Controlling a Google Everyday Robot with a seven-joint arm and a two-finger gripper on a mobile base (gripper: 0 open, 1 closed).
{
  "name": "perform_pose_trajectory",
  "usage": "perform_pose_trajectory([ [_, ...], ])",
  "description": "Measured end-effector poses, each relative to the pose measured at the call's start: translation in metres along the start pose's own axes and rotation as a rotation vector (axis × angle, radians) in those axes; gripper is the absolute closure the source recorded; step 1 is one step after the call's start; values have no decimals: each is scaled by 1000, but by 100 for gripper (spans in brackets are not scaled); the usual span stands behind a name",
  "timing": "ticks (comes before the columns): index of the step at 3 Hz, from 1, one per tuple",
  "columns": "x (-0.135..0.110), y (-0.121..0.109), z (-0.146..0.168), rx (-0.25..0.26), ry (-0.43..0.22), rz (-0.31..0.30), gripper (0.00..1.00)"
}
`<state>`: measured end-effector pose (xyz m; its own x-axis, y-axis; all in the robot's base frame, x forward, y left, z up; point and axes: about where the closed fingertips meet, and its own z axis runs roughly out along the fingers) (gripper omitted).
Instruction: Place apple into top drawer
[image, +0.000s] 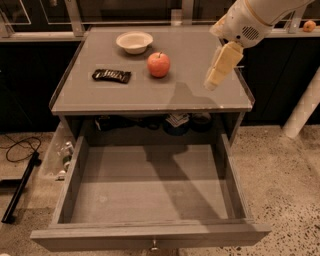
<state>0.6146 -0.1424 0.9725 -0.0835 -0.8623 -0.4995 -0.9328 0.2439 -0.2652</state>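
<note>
The red apple stands upright on the grey cabinet top, right of centre, about midway front to back. The top drawer is pulled fully open below the cabinet top, and its grey inside holds nothing. My gripper hangs from the white arm at the upper right, above the right part of the cabinet top. It is to the right of the apple and clear of it, with nothing held.
A white bowl stands behind and left of the apple. A dark snack bar lies left of it. A tiny orange fruit sits far off at the back right. A cable and clutter lie on the floor at left.
</note>
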Motion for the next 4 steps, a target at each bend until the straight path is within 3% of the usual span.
perform_pose_trajectory([
  [1, 0, 0, 0, 0, -1, 0, 0],
  [2, -8, -12, 19, 0, -59, 7, 0],
  [4, -25, -53, 68, 10, -337, 95, 0],
])
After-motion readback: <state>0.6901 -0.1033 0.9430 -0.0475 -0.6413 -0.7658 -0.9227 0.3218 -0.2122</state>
